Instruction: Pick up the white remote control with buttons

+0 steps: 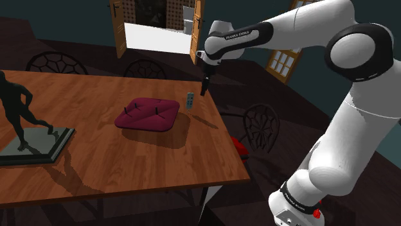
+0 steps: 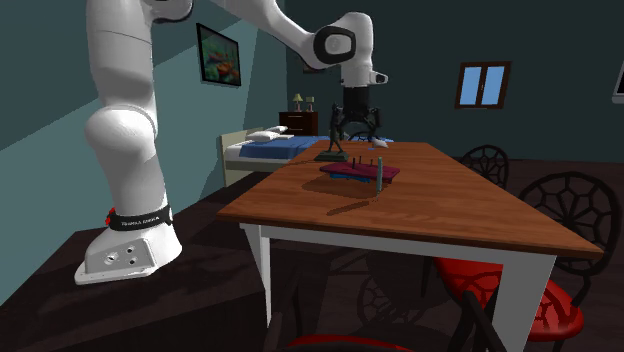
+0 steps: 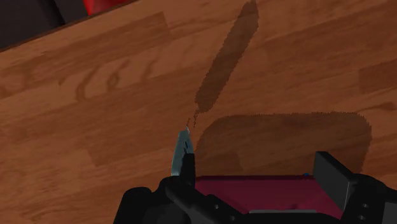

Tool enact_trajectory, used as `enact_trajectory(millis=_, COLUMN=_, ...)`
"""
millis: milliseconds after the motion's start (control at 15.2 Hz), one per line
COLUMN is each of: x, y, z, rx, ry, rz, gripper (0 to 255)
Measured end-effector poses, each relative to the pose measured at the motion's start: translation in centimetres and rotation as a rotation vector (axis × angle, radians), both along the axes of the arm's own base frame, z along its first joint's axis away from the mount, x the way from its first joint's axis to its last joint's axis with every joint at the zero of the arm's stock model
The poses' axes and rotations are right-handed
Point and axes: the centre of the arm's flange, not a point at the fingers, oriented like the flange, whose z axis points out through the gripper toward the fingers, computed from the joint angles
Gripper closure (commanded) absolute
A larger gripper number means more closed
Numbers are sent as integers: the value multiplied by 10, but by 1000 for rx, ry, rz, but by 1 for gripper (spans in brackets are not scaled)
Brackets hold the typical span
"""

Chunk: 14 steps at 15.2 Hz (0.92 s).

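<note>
The end effector [image 1: 205, 88] is hanging over the table [image 1: 128, 160] with its fingers [image 3: 334, 173] standing wide apart, probably to leave room to straddle the target. The pale remote [image 1: 190, 99] is standing on end just below, sitting close by one finger rather than centred, so a sideways shift seems needed. Just beside it a maroon cushion [image 1: 148, 114] is lying flat, and farther along a dark statue [image 1: 20, 110] is standing on its base

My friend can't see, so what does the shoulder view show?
A white robot arm hangs its black tool near a pale remote standing upright on a wooden table, beside a dark red cushion. A dark statue stands at the shoulder view's left.
</note>
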Motion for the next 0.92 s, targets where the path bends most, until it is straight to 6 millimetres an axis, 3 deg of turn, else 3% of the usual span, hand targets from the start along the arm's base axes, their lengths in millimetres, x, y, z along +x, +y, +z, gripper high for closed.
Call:
enact_trajectory(millis=528, x=96, y=7, z=-41, rx=-16, ry=-18, rz=172, gripper=0)
enact_trajectory(millis=924, x=110, y=11, z=-70, rx=-18, ry=-20, rz=202, gripper=0)
